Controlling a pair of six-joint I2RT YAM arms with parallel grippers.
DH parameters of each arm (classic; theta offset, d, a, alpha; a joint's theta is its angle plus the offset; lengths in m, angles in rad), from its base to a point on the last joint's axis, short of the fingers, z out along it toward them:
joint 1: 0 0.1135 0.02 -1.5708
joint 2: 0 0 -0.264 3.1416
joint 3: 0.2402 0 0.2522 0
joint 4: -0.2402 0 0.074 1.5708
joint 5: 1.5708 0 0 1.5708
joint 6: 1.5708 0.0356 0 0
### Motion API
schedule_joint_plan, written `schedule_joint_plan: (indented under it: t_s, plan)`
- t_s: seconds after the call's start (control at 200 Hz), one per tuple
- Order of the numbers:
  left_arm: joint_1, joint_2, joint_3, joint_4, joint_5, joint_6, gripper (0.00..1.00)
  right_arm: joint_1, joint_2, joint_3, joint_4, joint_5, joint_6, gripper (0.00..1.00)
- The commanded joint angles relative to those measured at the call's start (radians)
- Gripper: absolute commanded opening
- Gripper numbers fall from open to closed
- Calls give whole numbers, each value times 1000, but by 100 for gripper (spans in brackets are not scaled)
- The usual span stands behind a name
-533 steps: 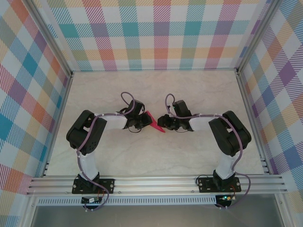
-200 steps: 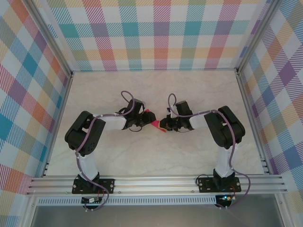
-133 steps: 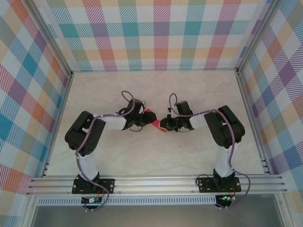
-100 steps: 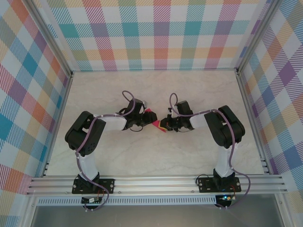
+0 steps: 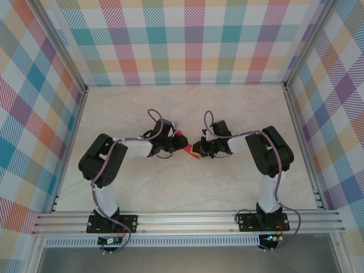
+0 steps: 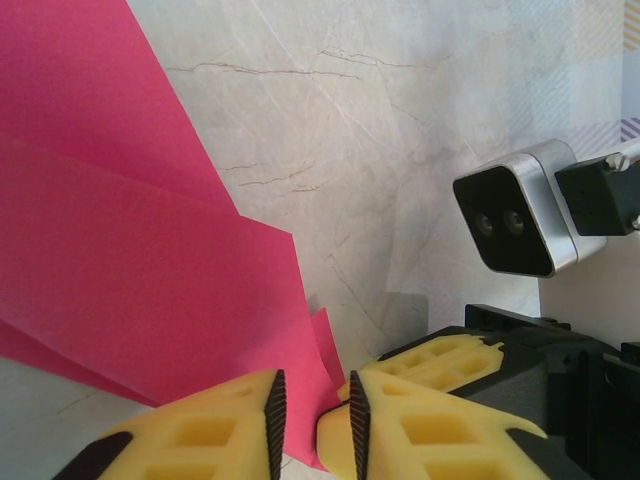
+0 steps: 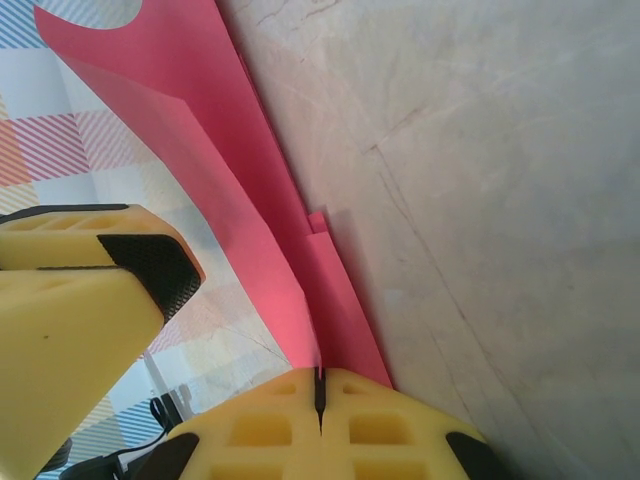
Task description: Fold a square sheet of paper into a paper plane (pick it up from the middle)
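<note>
A pale, marble-patterned desk (image 5: 187,111) is enclosed on three sides by walls (image 5: 193,40) covered in pastel plaid. Aluminium rails (image 5: 187,220) are run along its near edge and up the corners. Near the middle of the desk, the partly folded pink sheet of paper (image 6: 140,270) is found between the two arms. It is pinched at a folded end by the right gripper (image 7: 320,395), whose jaws are pressed together on it. The jaws of the left gripper (image 6: 312,425) are seen narrowly spread, with a corner of the paper lying in the gap.
</note>
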State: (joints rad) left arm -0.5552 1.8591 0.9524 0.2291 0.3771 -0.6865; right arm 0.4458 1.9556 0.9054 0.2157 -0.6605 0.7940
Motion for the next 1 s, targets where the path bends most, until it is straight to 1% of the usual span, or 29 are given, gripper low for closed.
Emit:
schedule_joint_plan:
  t_s: [0.0, 0.185, 0.46, 0.76, 0.995]
  plan:
    - [-8, 27, -3, 10, 0, 17, 23, -15, 54, -3, -96, 74, 7, 0]
    - [-8, 46, 2, -4, -14, 18, 19, -15, 57, 3, -115, 79, 11, 0]
    - [-8, 70, 9, -22, -34, 18, 17, -16, 60, 7, -123, 75, 11, 0]
    - [-9, 104, 55, -127, -78, 23, 15, -16, 34, 27, -158, 58, -9, 0]
    - [-11, 129, 77, -177, -81, 30, 15, -16, -37, 71, -249, 38, -85, 15]
